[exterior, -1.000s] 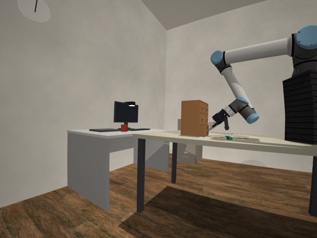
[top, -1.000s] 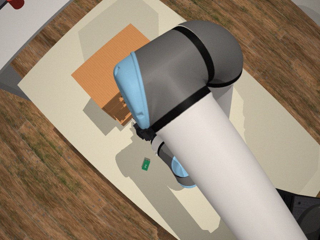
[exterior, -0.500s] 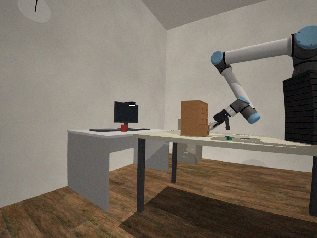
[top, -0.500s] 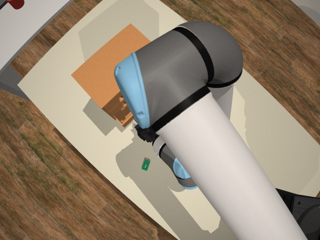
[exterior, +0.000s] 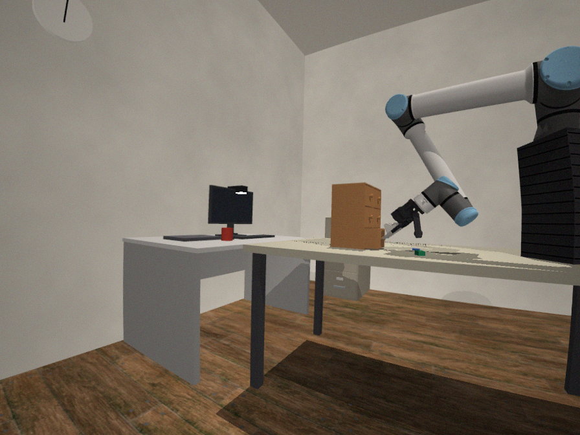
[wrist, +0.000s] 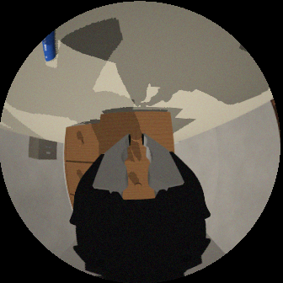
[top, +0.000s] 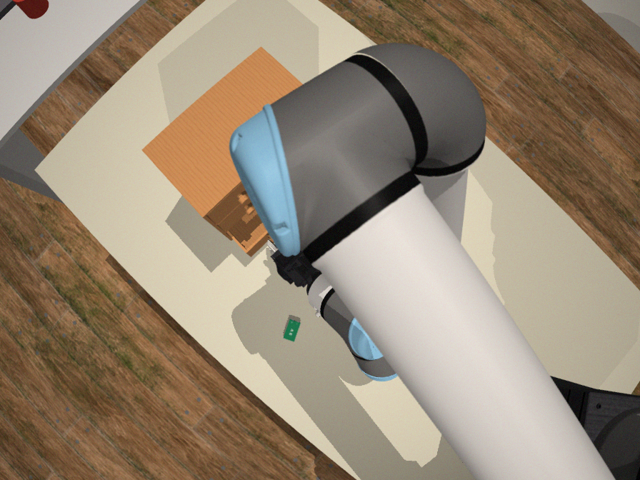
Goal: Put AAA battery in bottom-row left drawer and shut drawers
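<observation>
While the cream tabletop (top: 128, 248) (exterior: 300, 258) (wrist: 168, 46) spans the work area on dark legs, a white-topped grey desk (top: 61, 56) (exterior: 159, 281) stands near its far end. The white, grey and light-blue robot arm (top: 439, 310) (exterior: 468, 93) reaches over the tabletop, bending down toward the orange-brown wooden chest (top: 206, 139) (exterior: 349, 215) (wrist: 80, 149). The chest is upright. On the desk stands a black flat-screen monitor (exterior: 229, 206). The wooden left drawer of the bottom row (top: 251, 251) (exterior: 379, 237) (wrist: 156, 126) is partly out; the other drawer fronts in sight sit flush. The black end effector with grey fingers (top: 270, 246) (exterior: 384, 237) slants down to that drawer's front, its fingers nearly together, gripping the small wooden knob (wrist: 136, 141), which they partly hide. A red cylindrical cup (top: 35, 7) (exterior: 227, 234) stands on the desk, before the monitor. A green rectangular block (top: 291, 329) (exterior: 419, 252) lies on the tabletop, apart from the chest. Near the block lies a blue cylindrical battery (exterior: 415, 249) (wrist: 49, 48), outside the drawer, apparently the AAA battery, though its label is unreadable.

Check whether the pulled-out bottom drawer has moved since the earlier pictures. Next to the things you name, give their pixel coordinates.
Yes. Seen from the top, the drawer (top: 258, 247) (exterior: 382, 234) (wrist: 157, 126) has slid slightly farther out, away from the top board of the chest (top: 201, 141) (exterior: 347, 215) (wrist: 81, 149), which stayed put.
</observation>
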Action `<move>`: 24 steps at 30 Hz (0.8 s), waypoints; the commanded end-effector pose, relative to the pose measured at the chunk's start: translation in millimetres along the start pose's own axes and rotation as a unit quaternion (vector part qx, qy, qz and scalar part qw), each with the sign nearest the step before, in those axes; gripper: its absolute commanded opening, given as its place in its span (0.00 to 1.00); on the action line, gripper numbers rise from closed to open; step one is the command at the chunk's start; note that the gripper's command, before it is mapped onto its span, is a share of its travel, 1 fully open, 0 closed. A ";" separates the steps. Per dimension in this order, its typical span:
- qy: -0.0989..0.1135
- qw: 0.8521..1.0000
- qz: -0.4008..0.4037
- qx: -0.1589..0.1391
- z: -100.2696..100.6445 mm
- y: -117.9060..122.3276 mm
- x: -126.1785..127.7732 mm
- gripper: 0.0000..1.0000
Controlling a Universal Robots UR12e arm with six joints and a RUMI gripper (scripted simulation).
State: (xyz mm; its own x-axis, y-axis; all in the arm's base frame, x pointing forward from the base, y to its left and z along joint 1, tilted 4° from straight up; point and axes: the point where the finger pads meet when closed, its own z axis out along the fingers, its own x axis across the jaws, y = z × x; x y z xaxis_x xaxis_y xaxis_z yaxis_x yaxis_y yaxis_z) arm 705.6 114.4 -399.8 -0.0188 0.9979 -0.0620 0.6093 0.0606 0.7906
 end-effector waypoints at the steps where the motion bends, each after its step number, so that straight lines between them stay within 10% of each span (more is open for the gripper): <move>1: 0.000 1.000 0.000 0.000 -1.5 -0.5 0.0 0.07; 24: 0.000 1.000 0.000 0.000 -4.1 -2.6 0.0 0.07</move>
State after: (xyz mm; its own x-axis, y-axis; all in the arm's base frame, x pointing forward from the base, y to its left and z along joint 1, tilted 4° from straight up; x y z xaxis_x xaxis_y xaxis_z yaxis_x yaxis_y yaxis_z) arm 700.9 114.3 -400.0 -0.0188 0.9979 -0.0620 0.6093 0.0606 0.7906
